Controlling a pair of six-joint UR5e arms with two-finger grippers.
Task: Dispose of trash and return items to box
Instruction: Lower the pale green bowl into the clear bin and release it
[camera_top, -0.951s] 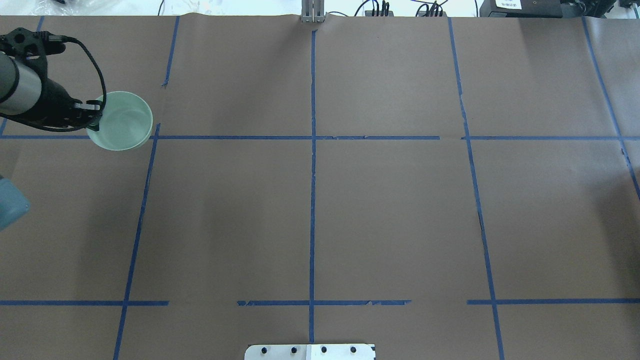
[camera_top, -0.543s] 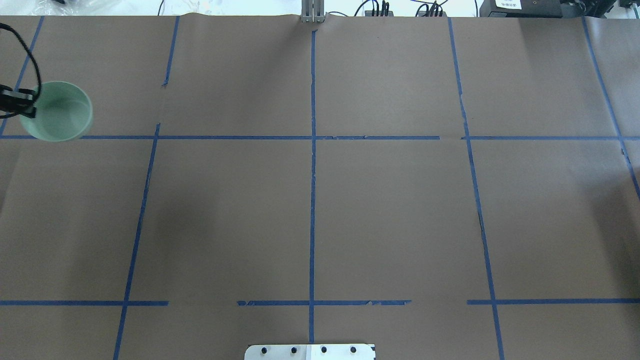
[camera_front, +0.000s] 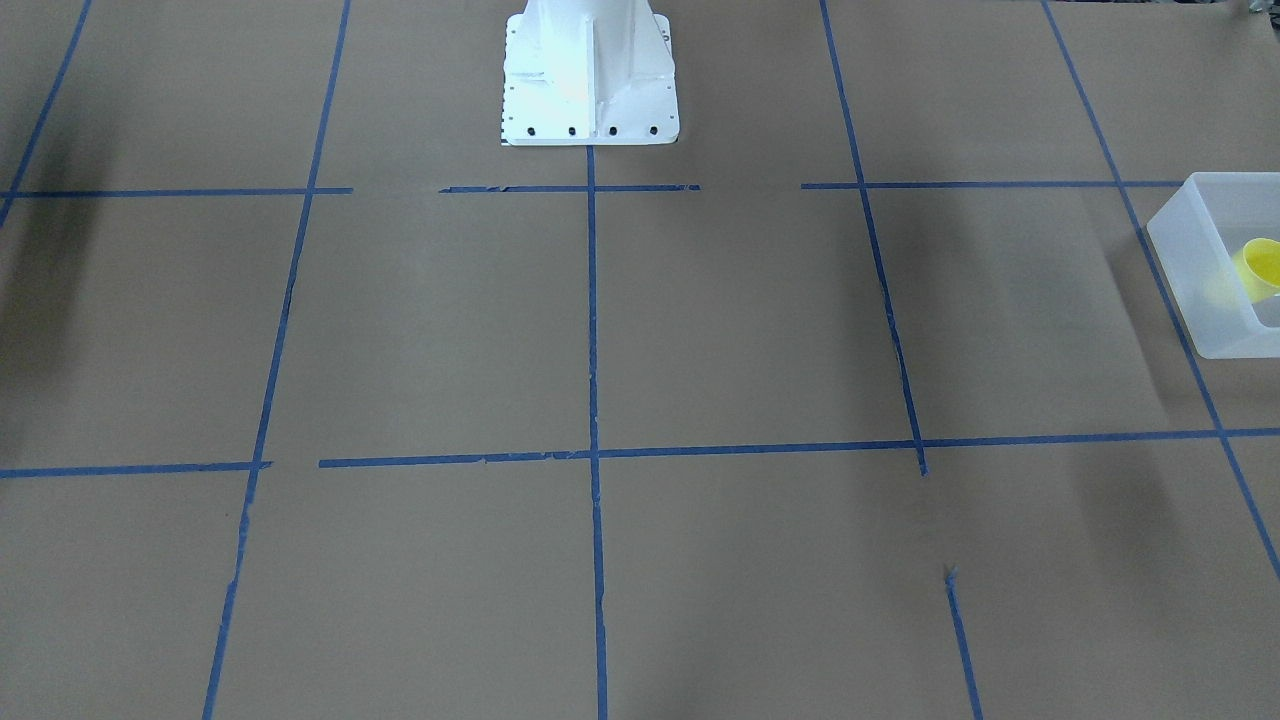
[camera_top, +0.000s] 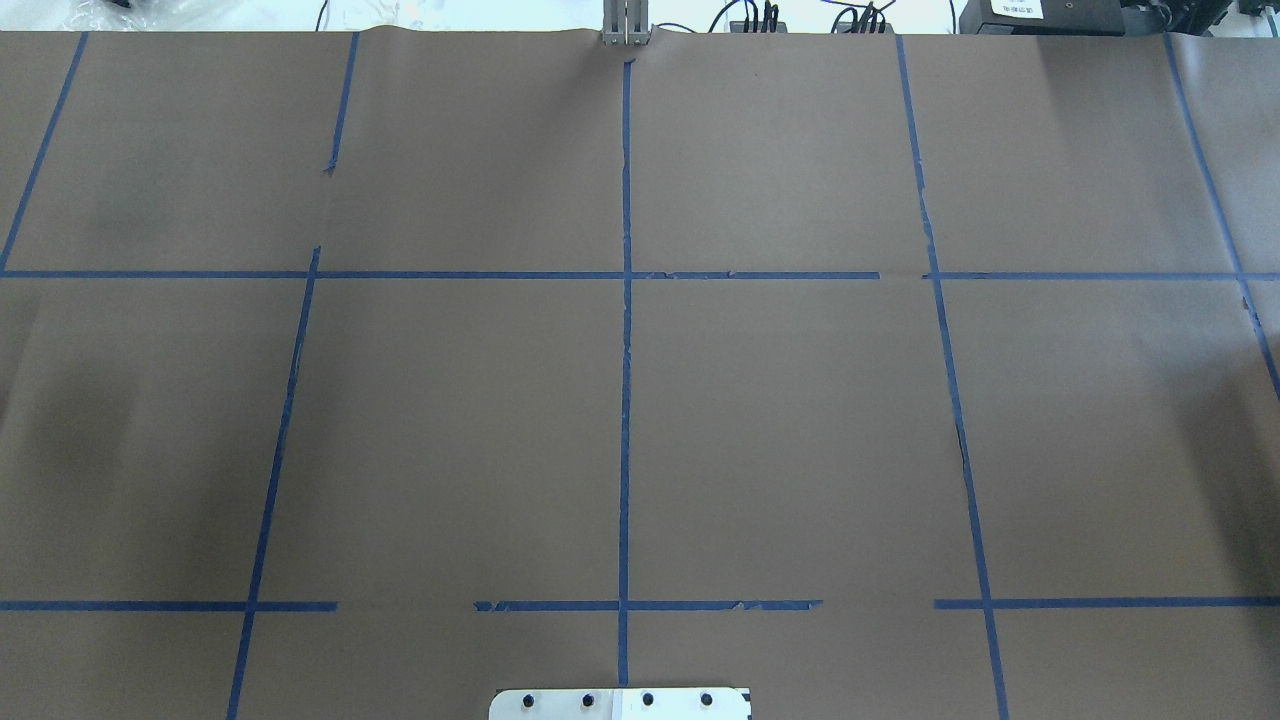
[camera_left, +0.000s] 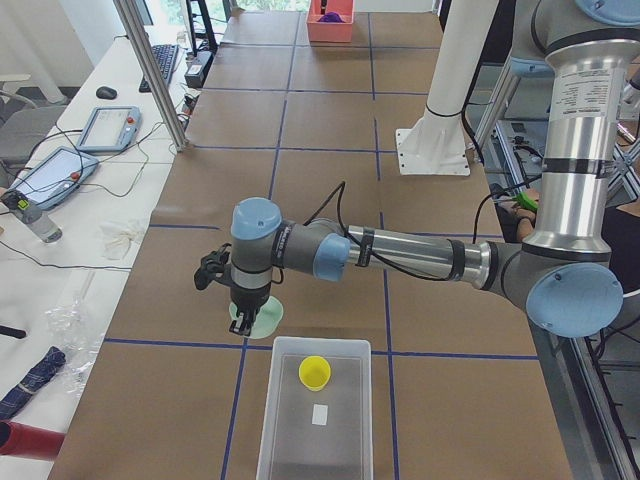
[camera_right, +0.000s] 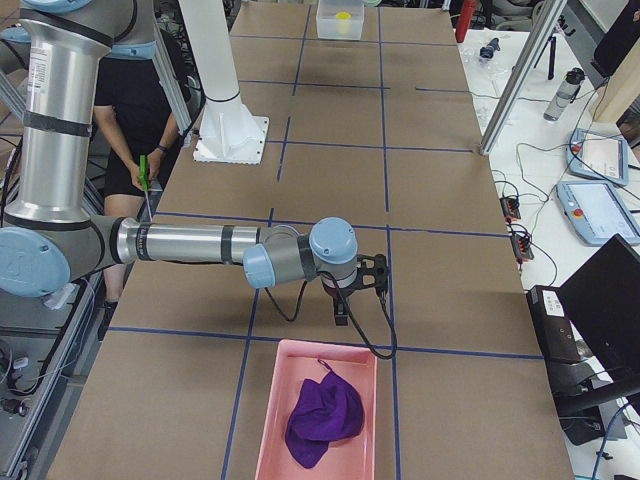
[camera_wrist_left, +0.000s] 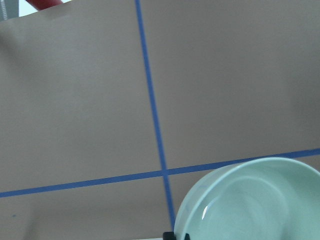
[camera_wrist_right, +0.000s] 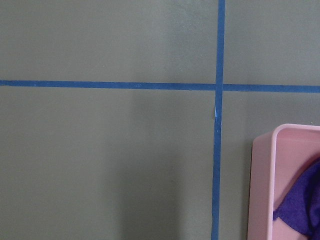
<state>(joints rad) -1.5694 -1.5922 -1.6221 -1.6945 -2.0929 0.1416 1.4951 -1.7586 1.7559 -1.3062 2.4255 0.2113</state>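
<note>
The mint-green bowl (camera_left: 264, 318) hangs from my left gripper (camera_left: 240, 322), which is shut on its rim, well above the table beside the end of the frosted box (camera_left: 320, 344). In the left wrist view the bowl (camera_wrist_left: 250, 205) fills the lower right, with a black fingertip (camera_wrist_left: 170, 235) at its rim. The yellow cup (camera_left: 315, 372) lies inside the box; both also show at the right edge of the front-facing view, the box (camera_front: 1190, 260) and the cup (camera_front: 1262, 265). My right gripper (camera_right: 343, 308) hovers by a pink bin (camera_right: 268, 420); I cannot tell whether it is open or shut.
The pink bin (camera_wrist_right: 260, 190) holds a purple cloth (camera_right: 322, 420) at the table's right end. The white robot base (camera_front: 590, 70) stands at the table's near middle edge. A metal post (camera_left: 150, 70) and tablets stand along the far side.
My left arm has carried the bowl leftward, out of the overhead view. The overhead view now shows only the bare taped table.
</note>
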